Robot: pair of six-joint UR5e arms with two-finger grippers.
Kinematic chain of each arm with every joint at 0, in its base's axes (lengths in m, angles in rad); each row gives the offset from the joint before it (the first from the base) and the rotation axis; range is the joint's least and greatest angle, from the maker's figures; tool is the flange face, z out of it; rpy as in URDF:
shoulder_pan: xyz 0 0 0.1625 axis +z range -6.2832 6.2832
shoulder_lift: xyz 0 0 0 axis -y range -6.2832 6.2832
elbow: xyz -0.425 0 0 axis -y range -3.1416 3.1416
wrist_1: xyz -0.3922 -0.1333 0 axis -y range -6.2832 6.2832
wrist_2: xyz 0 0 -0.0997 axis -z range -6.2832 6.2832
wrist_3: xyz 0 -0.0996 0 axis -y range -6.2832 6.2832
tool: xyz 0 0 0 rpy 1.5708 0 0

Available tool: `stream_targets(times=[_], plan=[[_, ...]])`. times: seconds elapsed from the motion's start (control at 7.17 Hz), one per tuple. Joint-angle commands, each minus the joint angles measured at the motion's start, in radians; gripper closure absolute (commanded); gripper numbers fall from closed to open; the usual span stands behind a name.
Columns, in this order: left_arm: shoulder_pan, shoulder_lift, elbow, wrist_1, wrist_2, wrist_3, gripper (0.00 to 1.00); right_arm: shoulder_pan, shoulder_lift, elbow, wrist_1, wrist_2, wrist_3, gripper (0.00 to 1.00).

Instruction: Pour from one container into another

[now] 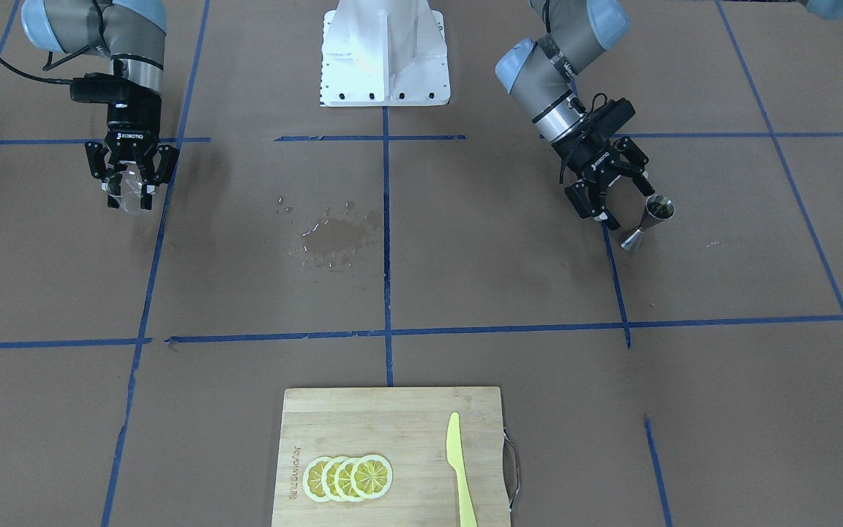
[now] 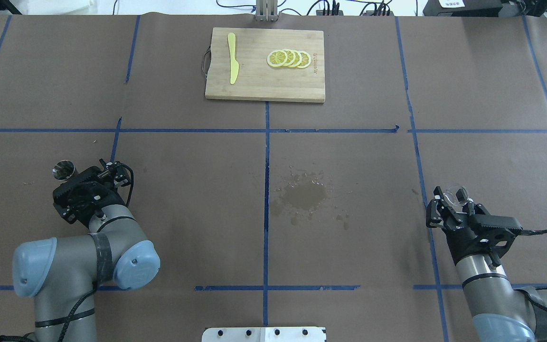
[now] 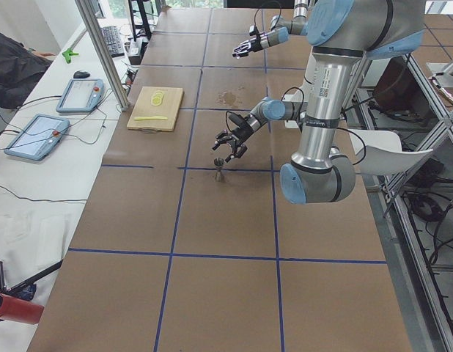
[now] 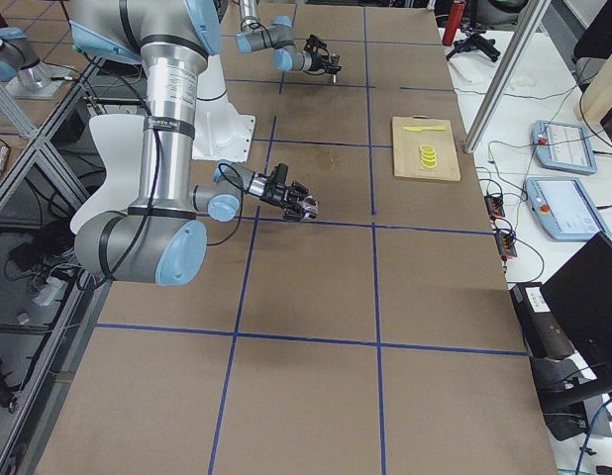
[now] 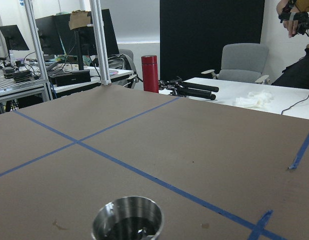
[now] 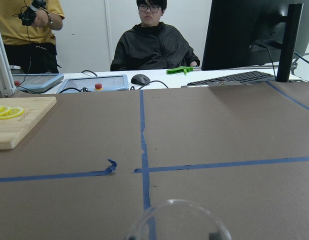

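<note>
From the robot's side, the right jaws are clamped on the clear glass cup (image 2: 456, 194), at 3 o'clock of the wet patch (image 2: 304, 195). The left jaws stand spread and empty. The steel jigger (image 2: 63, 169) stands upright on the counter (image 2: 183, 213) at their 9 o'clock.

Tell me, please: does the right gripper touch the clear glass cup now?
Touching. In the front-facing view the right gripper has its fingers closed against both sides of the glass cup. The overhead view shows the same grip.
</note>
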Motion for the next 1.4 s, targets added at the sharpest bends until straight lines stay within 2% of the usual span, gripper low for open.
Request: stream_targets(times=[0.0,0.42,0.7,1.26], plan=[[0.026,-0.001,-0.077,0.017,-0.041,0.069,0.00,-0.005,0.003,-0.040,0.000,-0.022,0.016,1.00],[0.029,-0.033,-0.142,0.051,-0.106,0.168,0.00,-0.007,0.008,-0.076,0.000,-0.035,0.017,1.00],[0.017,-0.078,-0.142,0.051,-0.112,0.212,0.00,-0.008,0.014,-0.112,0.001,-0.049,0.055,1.00],[-0.016,-0.078,-0.171,0.048,-0.113,0.270,0.00,-0.008,0.057,-0.114,0.017,-0.044,0.066,1.00]])
